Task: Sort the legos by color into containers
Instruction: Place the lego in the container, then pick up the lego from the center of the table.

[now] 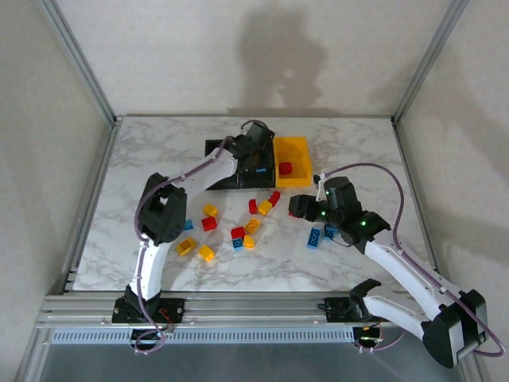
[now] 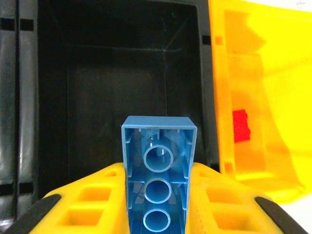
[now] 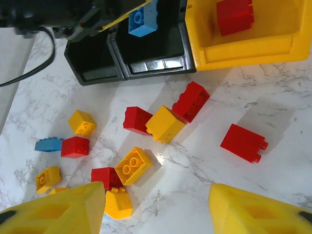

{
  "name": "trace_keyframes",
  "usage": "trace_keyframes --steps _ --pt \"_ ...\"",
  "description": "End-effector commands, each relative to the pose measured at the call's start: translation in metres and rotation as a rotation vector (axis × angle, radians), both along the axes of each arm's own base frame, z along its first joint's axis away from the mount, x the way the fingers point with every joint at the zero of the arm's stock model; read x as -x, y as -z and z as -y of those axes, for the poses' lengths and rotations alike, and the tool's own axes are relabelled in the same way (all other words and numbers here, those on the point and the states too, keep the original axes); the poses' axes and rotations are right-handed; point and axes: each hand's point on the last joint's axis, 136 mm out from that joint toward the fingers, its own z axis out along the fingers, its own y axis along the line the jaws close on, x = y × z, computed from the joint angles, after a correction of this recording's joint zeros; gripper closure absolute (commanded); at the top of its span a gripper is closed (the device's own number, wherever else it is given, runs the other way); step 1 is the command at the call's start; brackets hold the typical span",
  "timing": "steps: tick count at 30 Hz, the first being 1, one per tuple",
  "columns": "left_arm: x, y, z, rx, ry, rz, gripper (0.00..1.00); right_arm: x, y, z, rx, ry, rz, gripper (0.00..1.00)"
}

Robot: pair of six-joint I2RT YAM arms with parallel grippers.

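The left tool (image 2: 158, 207) is gripping a blue brick (image 2: 158, 146) by its sides, hollow underside facing the wrist camera. It is hanging over the opening of the middle bin (image 2: 97, 73), just left of the wall that bin shares with the yellow bin (image 2: 253, 63). A red brick (image 2: 240, 126) is lying in the yellow bin against its left wall. The left bin (image 3: 92, 68) is sitting at the far-left end of the row. The right tool (image 3: 157, 207) is hovering with its jaws standing wide and nothing between them, near the loose bricks (image 3: 165, 124), which are lying scattered on the surface (image 3: 292, 122) in front of the bins' near edges. A lone red brick (image 3: 243, 142) is sitting apart to the right, with bare marble around it and between it and the yellow bin's near rim. More bare marble is showing between the right tool's two fingers.
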Motion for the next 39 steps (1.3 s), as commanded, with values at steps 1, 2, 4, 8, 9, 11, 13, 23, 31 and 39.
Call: trace_keyframes --steps 1,2,4,8,9,11,13,23,31,39 --pt "-0.004 0.008 -0.004 -0.081 -0.04 -0.004 0.74 0.006 0.007 0.006 0.021 0.015 -0.011 0.42" --pt "-0.006 0.011 -0.004 -0.097 -0.046 -0.001 0.74 0.006 0.007 0.007 0.024 0.017 -0.009 0.42" --pt "-0.009 0.016 -0.003 -0.121 -0.057 0.004 0.72 0.007 0.007 0.008 0.03 0.02 -0.007 0.42" --pt "-0.014 0.025 -0.001 -0.136 -0.065 -0.009 0.69 0.006 0.007 0.009 0.036 0.02 -0.005 0.42" --pt "-0.014 0.026 -0.002 -0.142 -0.066 -0.01 0.67 0.006 0.007 0.009 0.04 0.022 -0.004 0.42" --pt "-0.014 0.028 -0.002 -0.15 -0.068 -0.011 0.63 0.006 0.006 0.01 0.041 0.026 -0.001 0.41" --pt "-0.014 0.028 -0.005 -0.159 -0.075 -0.01 0.59 0.005 0.005 0.011 0.04 0.03 0.003 0.41" --pt "-0.007 -0.003 0.002 -0.127 -0.044 0.029 0.45 0.004 0.002 0.011 0.033 0.036 0.008 0.41" --pt "0.038 -0.062 0.016 -0.044 0.081 0.07 0.45 0.002 -0.007 0.009 0.038 0.026 0.026 0.4" --pt "0.107 -0.067 -0.047 0.005 0.027 0.067 0.38 0.017 -0.017 -0.022 -0.051 -0.126 0.053 0.32"
